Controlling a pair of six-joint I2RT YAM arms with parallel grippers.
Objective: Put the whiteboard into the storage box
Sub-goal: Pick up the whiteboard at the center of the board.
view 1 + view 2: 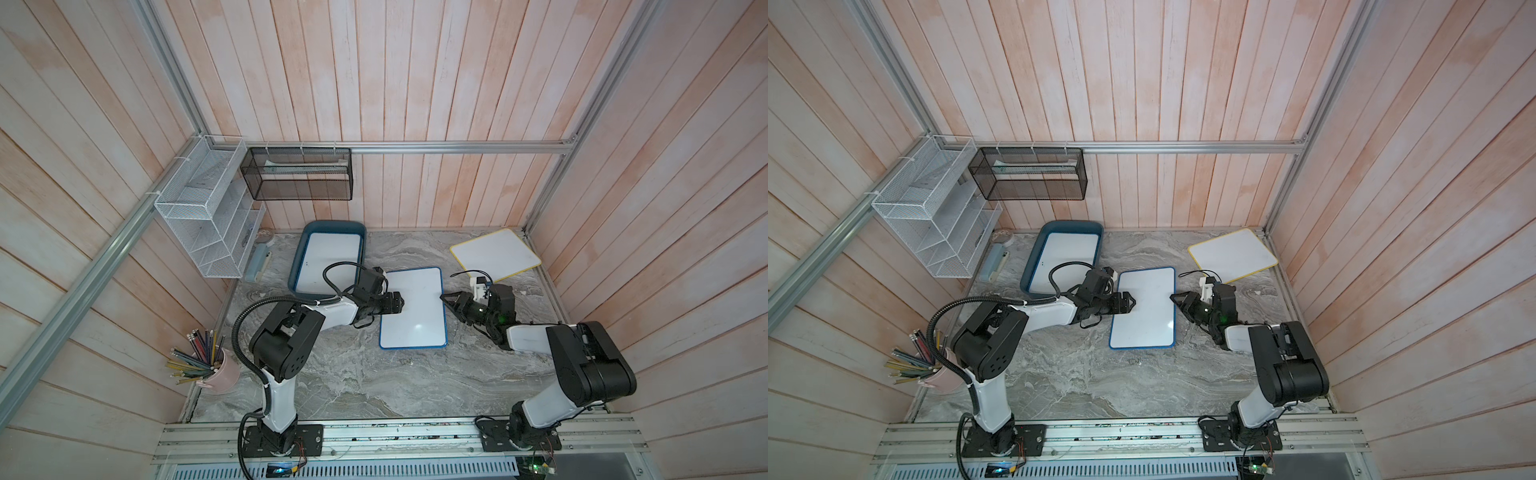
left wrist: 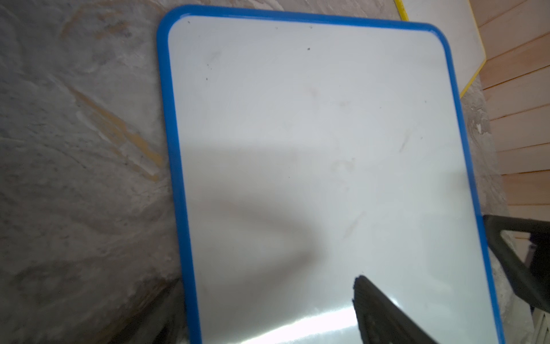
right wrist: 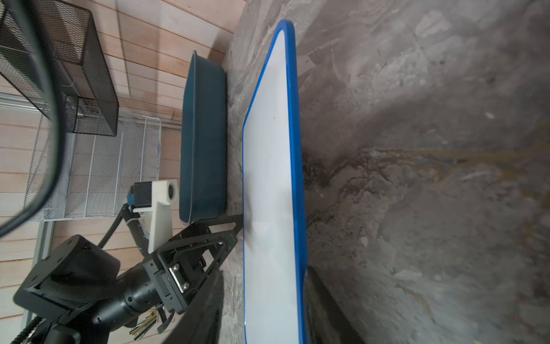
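A blue-framed whiteboard (image 1: 415,316) lies mid-table, also seen in the wrist views (image 2: 312,134) (image 3: 268,163). The teal storage box (image 1: 296,266) stands just behind and left of it, with another whiteboard (image 1: 328,262) inside. My left gripper (image 1: 400,305) (image 2: 268,292) is open at the board's left edge, one finger (image 2: 384,309) over the white face. My right gripper (image 1: 444,298) (image 3: 268,297) is open at the right edge, its fingers (image 3: 324,295) above the frame. The storage box (image 3: 205,134) shows side-on past the board.
A yellow-framed whiteboard (image 1: 494,253) lies at the back right by the wall. A black mesh basket (image 1: 297,174) and a white wire rack (image 1: 208,216) hang at the back left. A pink cup of pencils (image 1: 216,370) stands at the left edge.
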